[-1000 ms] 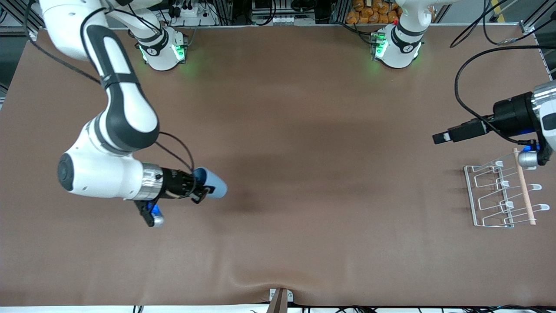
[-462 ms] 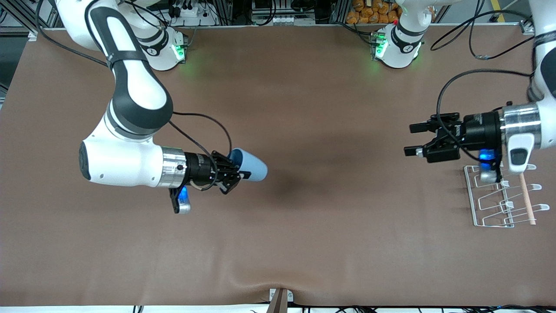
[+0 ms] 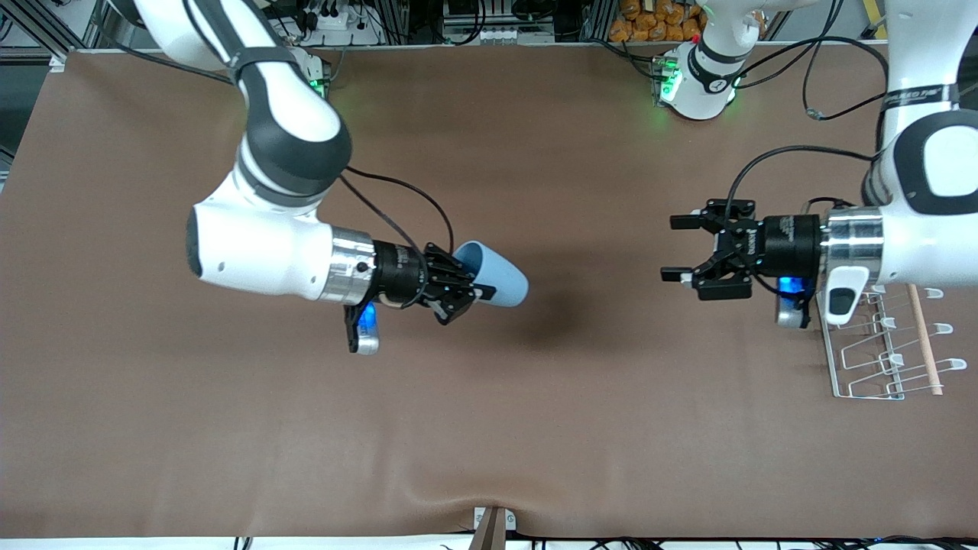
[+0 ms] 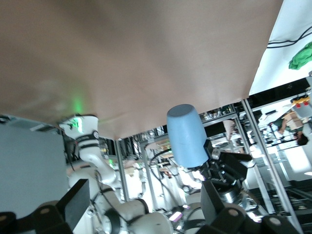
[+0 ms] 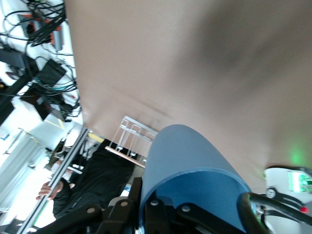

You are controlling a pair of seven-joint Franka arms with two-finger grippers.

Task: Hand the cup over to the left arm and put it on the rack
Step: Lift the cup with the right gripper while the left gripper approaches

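My right gripper (image 3: 480, 287) is shut on the rim of the light-blue cup (image 3: 498, 279), one finger inside and one outside. It holds the cup on its side in the air over the middle of the table, base toward the left arm. The cup fills the right wrist view (image 5: 187, 168) and shows in the left wrist view (image 4: 186, 134). My left gripper (image 3: 677, 247) is open and empty in the air, pointing at the cup with a wide gap between them. The white wire rack (image 3: 879, 344) with its wooden rod (image 3: 923, 336) stands on the table at the left arm's end.
The brown mat (image 3: 489, 428) covers the table. The two arm bases (image 3: 699, 76) stand at the edge farthest from the front camera. A cable (image 3: 772, 156) loops from the left wrist. The rack also shows in the right wrist view (image 5: 134, 136).
Both grippers have moved toward each other over the table's middle. The right arm carried the cup toward the left arm. The left gripper came away from above the rack and stayed open.
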